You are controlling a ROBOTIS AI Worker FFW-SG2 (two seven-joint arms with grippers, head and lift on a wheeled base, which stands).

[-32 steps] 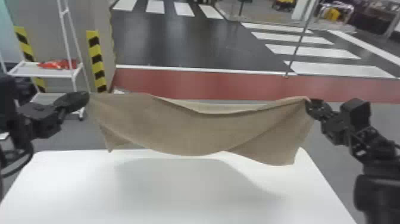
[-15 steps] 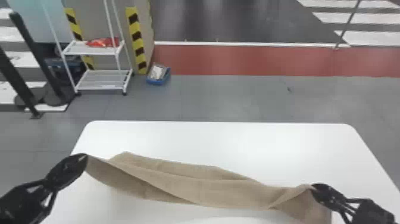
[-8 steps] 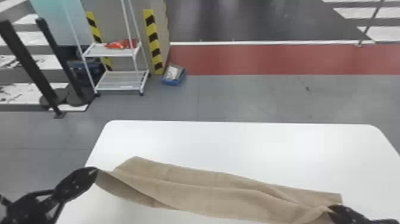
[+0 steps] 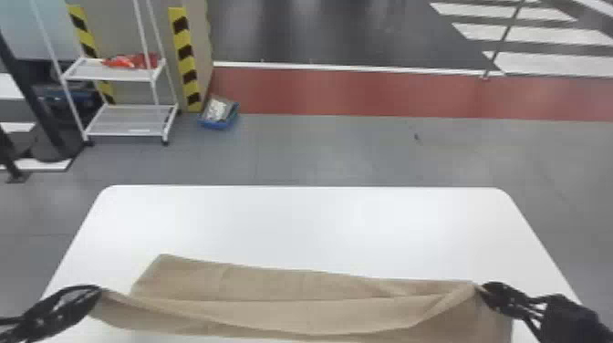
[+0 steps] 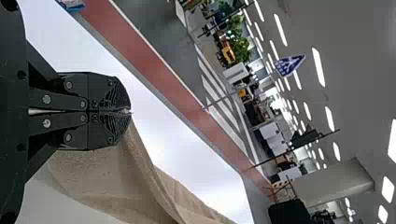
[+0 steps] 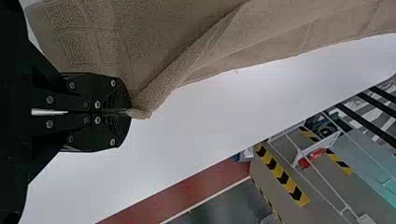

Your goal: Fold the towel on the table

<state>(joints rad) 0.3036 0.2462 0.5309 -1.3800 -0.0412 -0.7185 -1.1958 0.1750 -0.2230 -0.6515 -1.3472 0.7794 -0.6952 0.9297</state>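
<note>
My left gripper (image 4: 98, 292) and right gripper (image 4: 483, 289) pinch opposite ends of the tan towel (image 4: 319, 314); earlier hanging outstretched, it now drapes low across the near part of the white table (image 4: 319, 223). Far left stands a white shelf cart (image 4: 132, 121).

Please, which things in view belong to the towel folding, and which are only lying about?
For the job:
- brown towel, pinched by both grippers
- white table beneath it
- left gripper
- right gripper

Only lying about:
- red item on the white rack
- blue container on the floor
</note>
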